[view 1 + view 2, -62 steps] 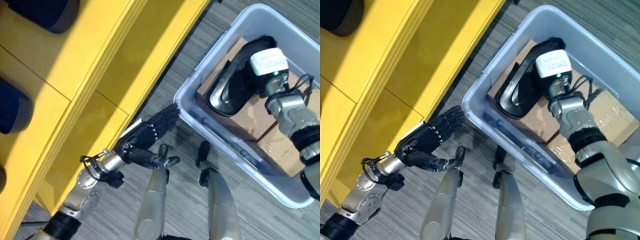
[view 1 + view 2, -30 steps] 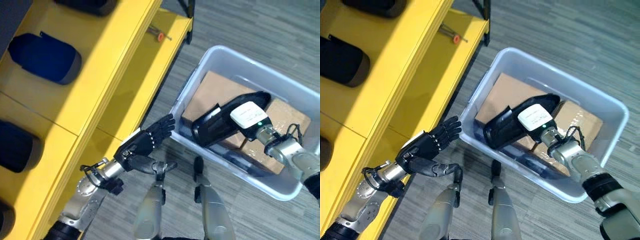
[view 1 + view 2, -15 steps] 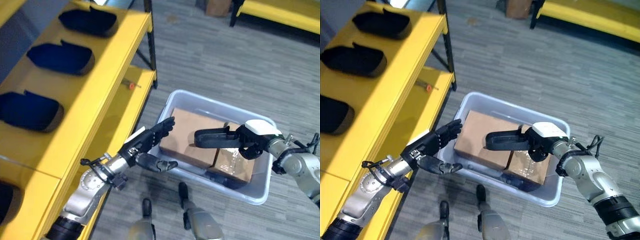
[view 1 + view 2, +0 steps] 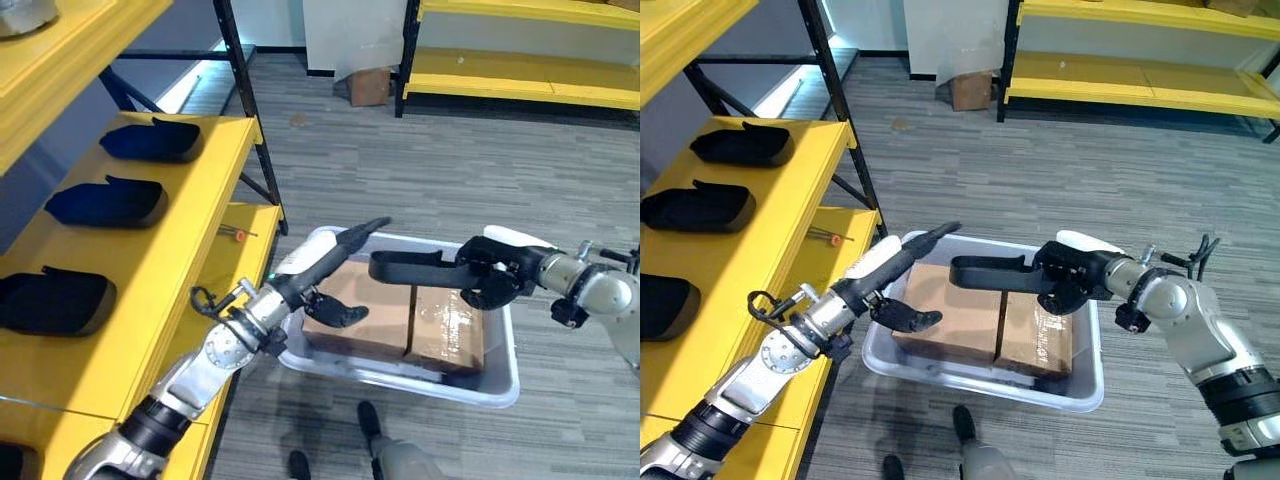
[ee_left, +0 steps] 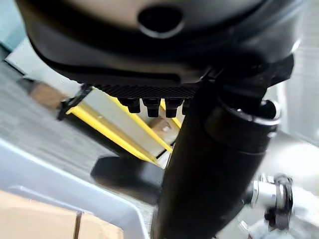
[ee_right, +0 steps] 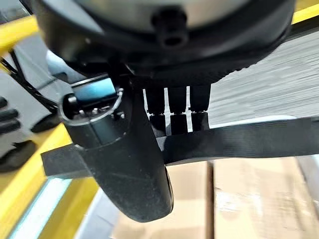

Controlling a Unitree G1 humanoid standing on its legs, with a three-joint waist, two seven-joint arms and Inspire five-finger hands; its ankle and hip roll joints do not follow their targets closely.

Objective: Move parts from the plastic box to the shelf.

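Note:
A long black moulded part [image 4: 410, 268] hangs level above the clear plastic box [image 4: 395, 378], with my right hand [image 4: 495, 275] shut on its right end. The right wrist view shows the fingers [image 6: 172, 112] curled over the black part [image 6: 239, 139]. Two cardboard cartons [image 4: 1035, 335] lie in the plastic box [image 4: 970, 378]. My left hand [image 4: 320, 265] is open over the box's left rim, fingers straight and pointing at the part, thumb [image 4: 335, 315] spread below. The yellow shelf [image 4: 190, 230] on the left carries four similar dark parts [image 4: 105, 200].
A black upright post [image 4: 250, 150] stands at the shelf's corner, between shelf and box. A small red-tipped tool [image 4: 238, 235] lies on the lower yellow board. Another yellow rack [image 4: 520, 75] and a cardboard box [image 4: 370, 88] stand at the back across grey carpet.
The camera has tilted up, shifting the whole picture. My right hand has lifted the black part off the cartons to above the box. My left hand has reached over the box's left rim.

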